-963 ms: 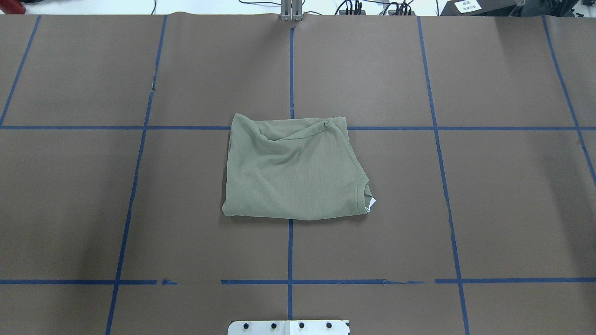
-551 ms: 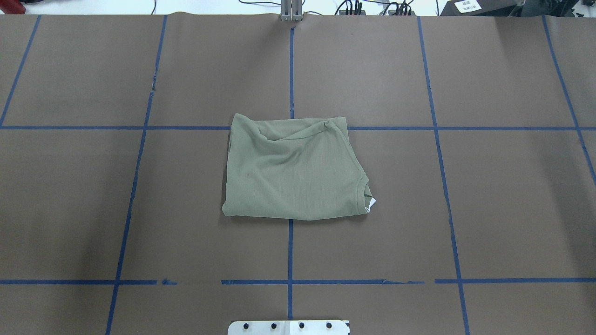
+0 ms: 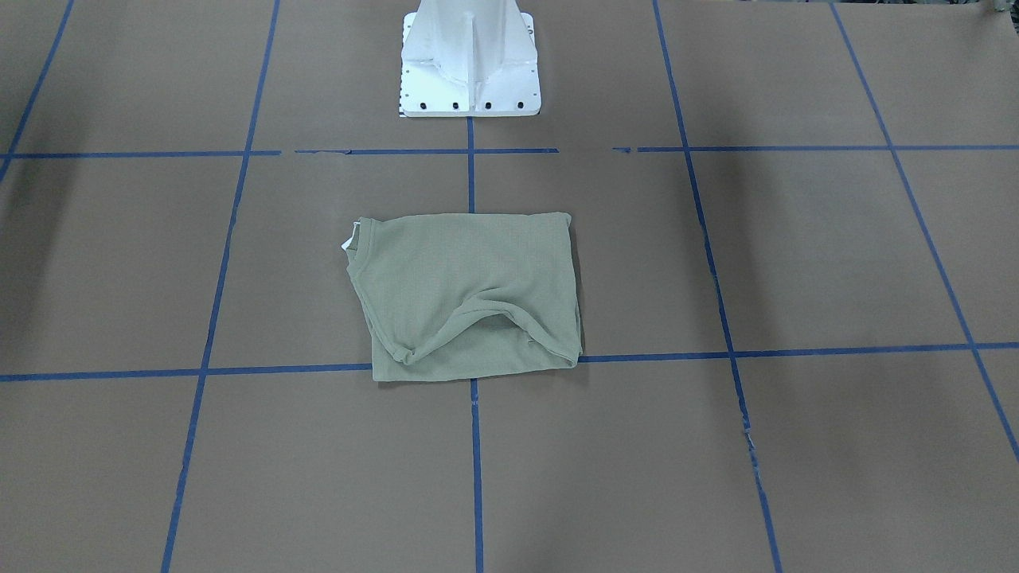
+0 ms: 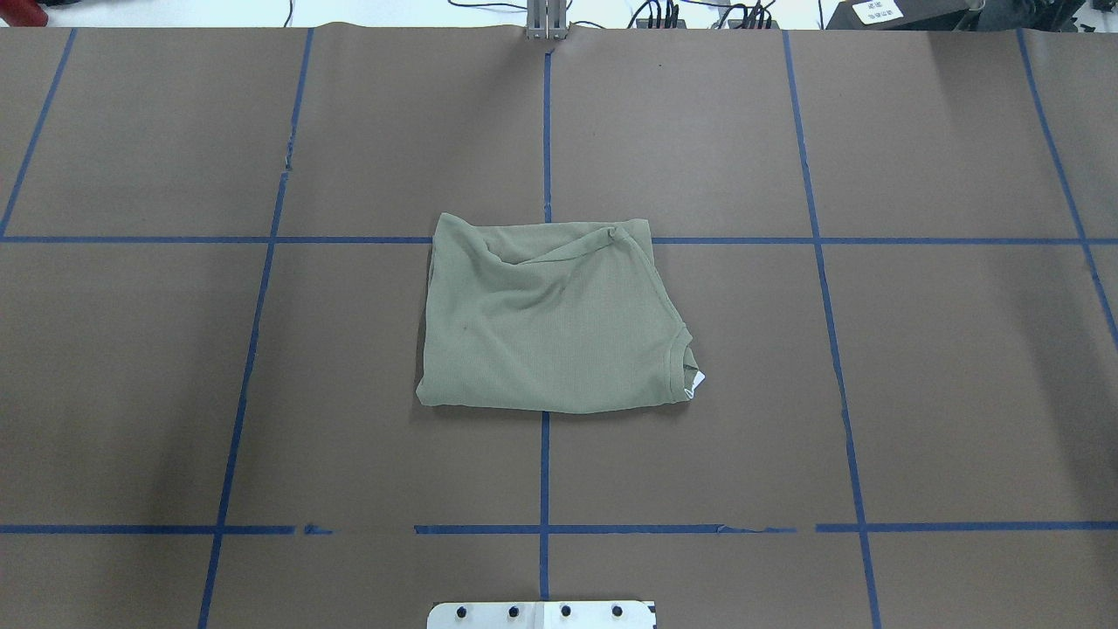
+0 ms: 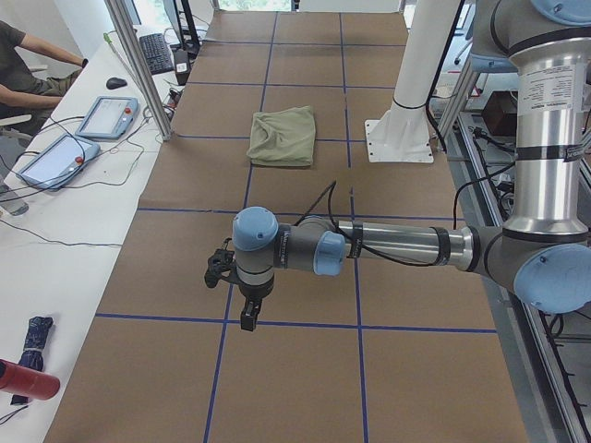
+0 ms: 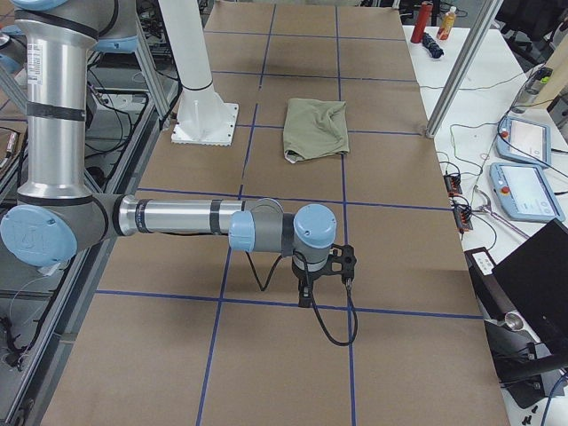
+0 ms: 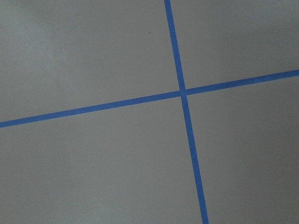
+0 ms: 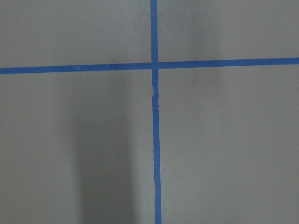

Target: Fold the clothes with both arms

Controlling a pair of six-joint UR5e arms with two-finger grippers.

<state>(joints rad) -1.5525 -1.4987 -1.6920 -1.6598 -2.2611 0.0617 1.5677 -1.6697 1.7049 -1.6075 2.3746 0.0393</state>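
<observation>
The clothes are one sage-green shirt [image 4: 550,319], folded into a rough rectangle at the table's middle, with its ribbed collar and a white label at one corner. The shirt also shows in the front view [image 3: 470,294] and in both side views [image 5: 282,137] [image 6: 315,129]. Nothing touches it. My left gripper [image 5: 242,309] hangs over bare table far from the shirt, seen only from the side, so I cannot tell whether it is open or shut. My right gripper [image 6: 306,297] hangs over the opposite end, and I cannot tell its state either. Both wrist views show only brown paper and blue tape.
The white pedestal [image 3: 470,64] stands at the robot's edge of the table [image 4: 541,614]. Blue tape lines grid the brown paper. A side bench holds tablets [image 5: 106,115] with a person [image 5: 18,55] seated there.
</observation>
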